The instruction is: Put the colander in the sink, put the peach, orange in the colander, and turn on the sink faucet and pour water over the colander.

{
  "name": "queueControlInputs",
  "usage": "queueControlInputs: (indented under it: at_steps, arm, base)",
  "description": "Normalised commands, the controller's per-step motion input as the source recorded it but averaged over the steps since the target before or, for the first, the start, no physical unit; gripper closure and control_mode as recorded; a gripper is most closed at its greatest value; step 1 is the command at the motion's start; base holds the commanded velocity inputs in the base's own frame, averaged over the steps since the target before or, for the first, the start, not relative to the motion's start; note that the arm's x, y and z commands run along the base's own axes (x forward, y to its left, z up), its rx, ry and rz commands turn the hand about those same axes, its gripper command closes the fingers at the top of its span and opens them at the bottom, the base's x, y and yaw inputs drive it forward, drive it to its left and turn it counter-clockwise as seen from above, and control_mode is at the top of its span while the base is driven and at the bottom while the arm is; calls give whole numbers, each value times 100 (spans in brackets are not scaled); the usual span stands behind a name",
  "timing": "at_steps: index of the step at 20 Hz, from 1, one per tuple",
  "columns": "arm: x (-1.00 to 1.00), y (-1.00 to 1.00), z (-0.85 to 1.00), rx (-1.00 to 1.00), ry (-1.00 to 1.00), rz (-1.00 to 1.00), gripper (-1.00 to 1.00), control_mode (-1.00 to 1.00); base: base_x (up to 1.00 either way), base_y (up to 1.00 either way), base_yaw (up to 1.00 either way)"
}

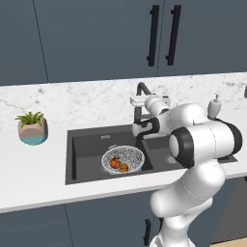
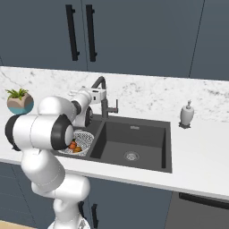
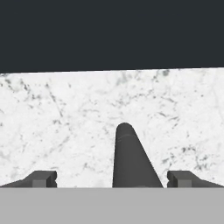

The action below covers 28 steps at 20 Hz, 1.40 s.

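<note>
While gripper (image 3: 112,179) sits up by sink faucet (image 3: 129,157), fingers (image 3: 41,178) wide apart, holding nothing, black spout between them. Colander (image 1: 123,158) in left basin of sink (image 1: 87,144). Peach (image 1: 115,163) and orange (image 1: 124,168) inside colander, touching.

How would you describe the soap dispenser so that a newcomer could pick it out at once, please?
Start at the dark double-basin sink set in the white counter. On the counter just past the sink's right end, against the marble wall, stands the soap dispenser. It is small, white and bulbous with a pump top, unlike the tall thin black faucet.
</note>
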Motion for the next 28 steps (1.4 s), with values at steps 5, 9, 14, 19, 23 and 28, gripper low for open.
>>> queueControlInputs:
  at_steps: [5, 9, 14, 19, 23, 28]
  arm:
    - [0, 24, 0, 0, 3, 0, -100, -100]
    - [0, 33, 0, 0, 3, 0, -100, -100]
    - [0, 40, 0, -1, 3, 0, -100, -100]
    - [0, 46, 0, -2, 3, 0, -100, -100]
    - [0, 41, 0, 0, 3, 0, -100, -100]
    - [0, 38, 0, 0, 4, 0, -100, -100]
  base:
    - [0, 0, 0]
    - [0, 0, 0]
    - [0, 0, 0]
    - [0, 0, 0]
    - [0, 0, 0]
    - [0, 0, 0]
